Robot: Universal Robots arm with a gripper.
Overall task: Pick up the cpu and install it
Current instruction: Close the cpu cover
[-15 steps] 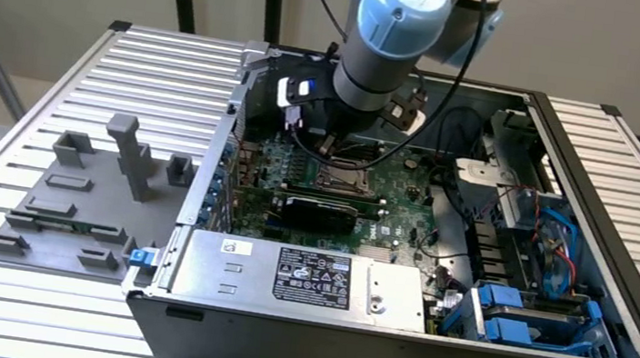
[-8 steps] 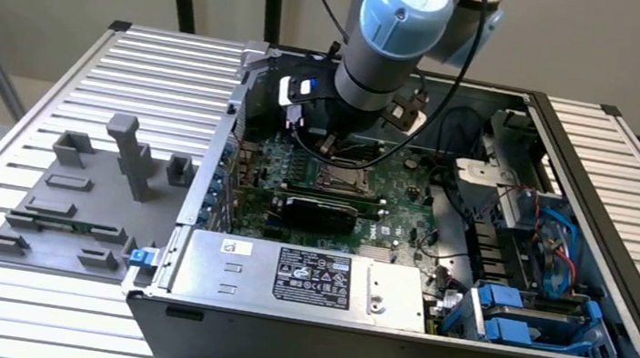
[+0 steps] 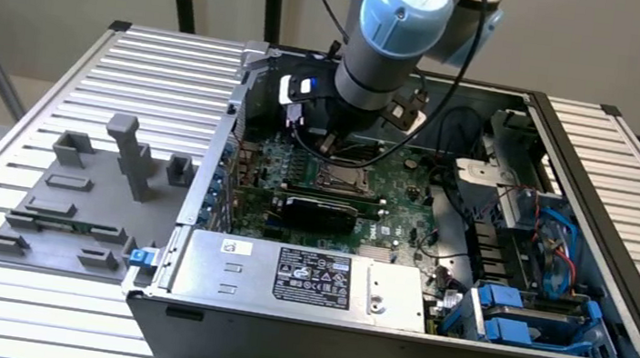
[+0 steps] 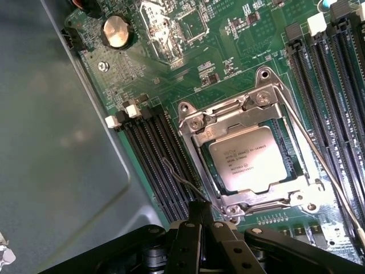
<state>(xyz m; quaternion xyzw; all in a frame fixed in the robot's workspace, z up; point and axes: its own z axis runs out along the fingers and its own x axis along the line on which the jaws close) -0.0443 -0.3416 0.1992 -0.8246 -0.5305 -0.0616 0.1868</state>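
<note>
Pale walls stand behind a slatted metal counter on which an open computer case lies with its side off. On the exterior view's left, beside the case, sits a grey fixture plate with upright blocks on it. Inside the case I see the green motherboard, a silver power supply with a black label along the near edge, and blue drive brackets on the exterior view's right.

My arm reaches down into the case from above, and my hand hangs low over the board, just above the socket area. In the wrist view my hand is clenched, its black fingers drawn together with nothing between them.

The cpu lies flat in the socket, its silvery top with printed lettering facing up, framed by the metal load plate whose screws show at the corners. A thin wire lever runs along one side of the socket. My fingertips are near the socket's edge but apart from the cpu. Black memory slots flank the socket on both sides, and a round coin battery sits farther off on the board.
</note>
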